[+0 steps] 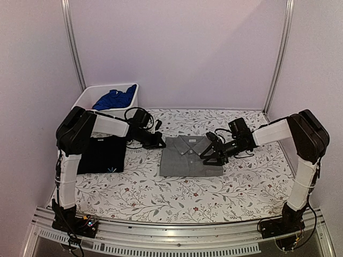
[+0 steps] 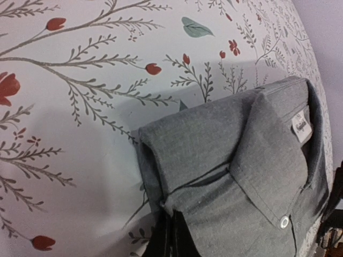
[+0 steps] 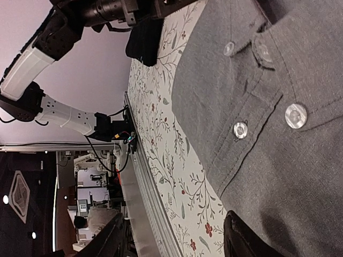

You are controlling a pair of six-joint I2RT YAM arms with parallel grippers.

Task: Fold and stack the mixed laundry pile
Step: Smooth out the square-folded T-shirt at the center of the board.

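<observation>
From above, the grey collared shirt (image 1: 188, 156) lies folded in the middle of the flower-printed table (image 1: 161, 195), with a small pale label at its collar that is too small to read. The black T-shirt (image 1: 101, 155) lies folded well to its left and bears a small light mark near its front edge that shows no legible letters. The bright blue garment (image 1: 114, 99) is heaped in the white bin (image 1: 87, 96) at the far left corner. The left arm reaches rightward and low, and the left gripper (image 1: 157, 142) is at the shirt's far left corner. The right arm stretches leftward and slopes down, with the right gripper (image 1: 210, 155) over the shirt's right side. In the left wrist view, the shirt's collar is turned up and shows a white neck label (image 2: 303, 127) with dark script that cannot be read, and a pale button (image 2: 284, 221) sits below it. The left gripper (image 2: 171, 227) has its dark fingers pressed together, with only a thin seam between them, right at the shirt's folded edge. Whether cloth is caught between them cannot be told. In the right wrist view, the shirt's placket fills the right side with shiny buttons (image 3: 296, 115) that show no legible marking. The right gripper (image 3: 182, 241) has its fingers spread wide over the grey cloth. The left arm and the black T-shirt (image 3: 144, 43) show at the top.
</observation>
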